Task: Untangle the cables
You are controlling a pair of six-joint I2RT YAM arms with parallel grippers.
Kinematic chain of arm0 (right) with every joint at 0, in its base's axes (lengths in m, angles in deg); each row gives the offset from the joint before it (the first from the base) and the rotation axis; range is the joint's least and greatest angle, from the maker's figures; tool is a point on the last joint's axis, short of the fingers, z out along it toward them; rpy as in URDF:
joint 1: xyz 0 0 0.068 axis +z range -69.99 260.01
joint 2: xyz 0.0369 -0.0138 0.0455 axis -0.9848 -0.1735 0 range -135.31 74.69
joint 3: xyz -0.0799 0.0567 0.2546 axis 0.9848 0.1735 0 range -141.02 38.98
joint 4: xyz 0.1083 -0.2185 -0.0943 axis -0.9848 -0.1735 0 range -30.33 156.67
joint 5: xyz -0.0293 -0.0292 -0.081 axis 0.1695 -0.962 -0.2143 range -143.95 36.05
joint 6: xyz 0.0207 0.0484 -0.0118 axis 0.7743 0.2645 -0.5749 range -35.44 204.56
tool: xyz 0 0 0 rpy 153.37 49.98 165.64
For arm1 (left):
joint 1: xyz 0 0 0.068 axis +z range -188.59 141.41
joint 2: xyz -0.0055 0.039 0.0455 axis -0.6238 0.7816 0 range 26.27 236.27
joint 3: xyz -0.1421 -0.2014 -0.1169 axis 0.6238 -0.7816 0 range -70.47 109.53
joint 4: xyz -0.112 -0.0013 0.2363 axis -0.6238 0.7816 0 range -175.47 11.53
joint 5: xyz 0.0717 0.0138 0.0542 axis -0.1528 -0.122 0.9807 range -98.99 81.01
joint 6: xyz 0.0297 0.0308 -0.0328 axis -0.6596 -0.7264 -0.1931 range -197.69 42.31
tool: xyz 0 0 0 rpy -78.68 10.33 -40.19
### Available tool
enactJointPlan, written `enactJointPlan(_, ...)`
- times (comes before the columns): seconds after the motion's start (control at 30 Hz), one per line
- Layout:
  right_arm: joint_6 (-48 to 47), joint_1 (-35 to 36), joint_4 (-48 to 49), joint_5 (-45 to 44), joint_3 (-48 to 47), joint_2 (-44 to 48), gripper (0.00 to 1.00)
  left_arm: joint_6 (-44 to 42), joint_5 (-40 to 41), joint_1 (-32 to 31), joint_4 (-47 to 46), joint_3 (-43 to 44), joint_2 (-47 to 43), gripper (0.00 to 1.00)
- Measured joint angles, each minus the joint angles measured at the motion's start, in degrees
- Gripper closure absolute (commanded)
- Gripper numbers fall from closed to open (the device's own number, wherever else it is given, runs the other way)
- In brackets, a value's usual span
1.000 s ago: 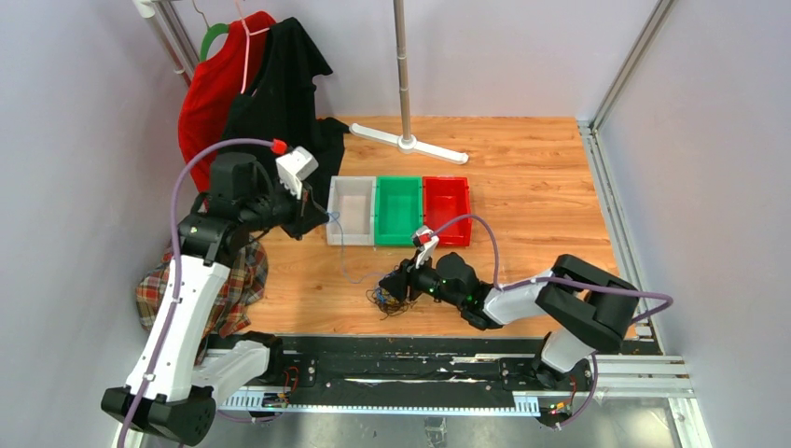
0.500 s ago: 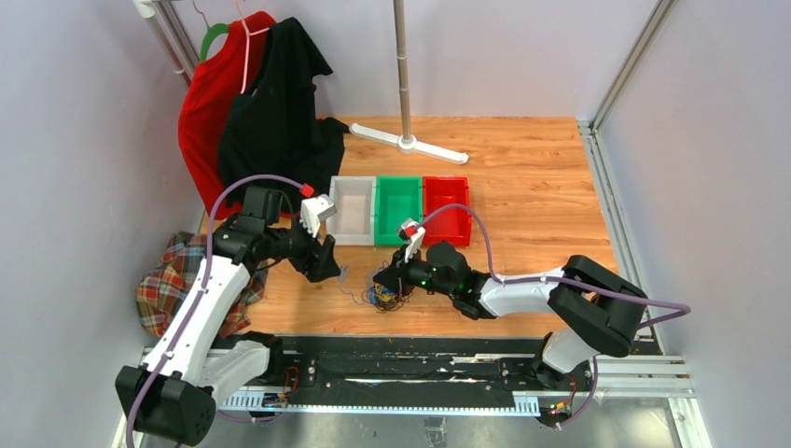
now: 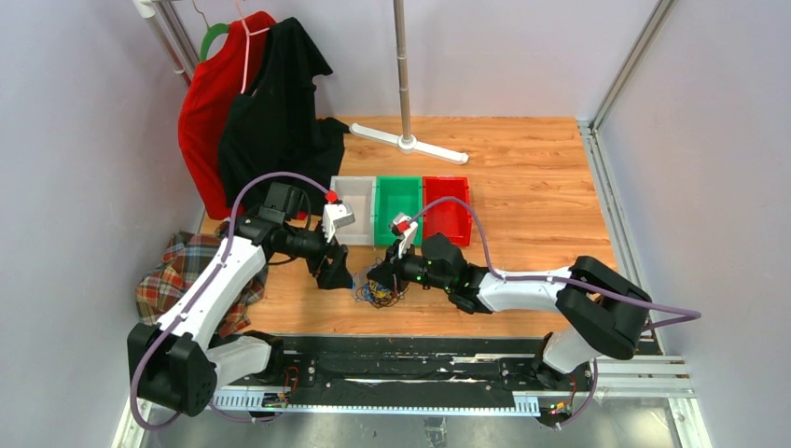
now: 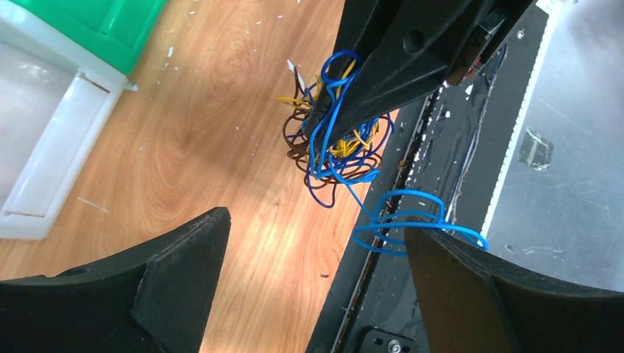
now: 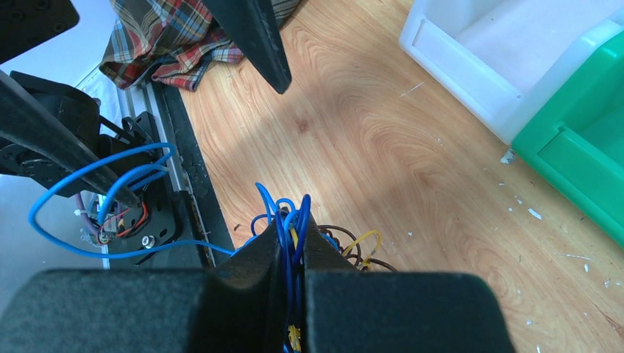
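Note:
The cables (image 3: 378, 293) form one tangle of blue, yellow and brown wires near the table's front edge. My right gripper (image 3: 382, 276) is shut on them; in the right wrist view its fingertips (image 5: 292, 220) pinch several blue strands, with brown and yellow loops (image 5: 355, 248) hanging beside. My left gripper (image 3: 339, 276) stands wide open just left of the tangle. In the left wrist view, the bunch (image 4: 335, 147) hangs beyond the open left gripper (image 4: 316, 228). A loose light-blue loop (image 4: 412, 220) lies across that gripper's right finger.
White bin (image 3: 353, 211), green bin (image 3: 398, 209) and red bin (image 3: 446, 209) stand in a row behind the tangle. A plaid cloth (image 3: 177, 280) lies at the left edge, hung clothes (image 3: 252, 103) and a stand base (image 3: 408, 143) at the back. A black rail (image 3: 401, 359) borders the front.
My left arm swung down from the white bin to beside the tangle and its jaws opened. My right gripper closed on the cables and shifted slightly left.

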Motion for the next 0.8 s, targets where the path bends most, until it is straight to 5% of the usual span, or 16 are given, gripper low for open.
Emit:
enactJointPlan(0.43,-0.9,1.4,-2.1,0.2,-2.8,0.3,1.00,0.0,-5.7,0.0,-3.2,0.0,3.8,0.21)
enactJointPlan(0.8,-1.0,2.0,-2.8,0.5,-4.6,0.9,0.99,2.5,-7.7,-0.1,-5.2,0.0,4.3,0.82)
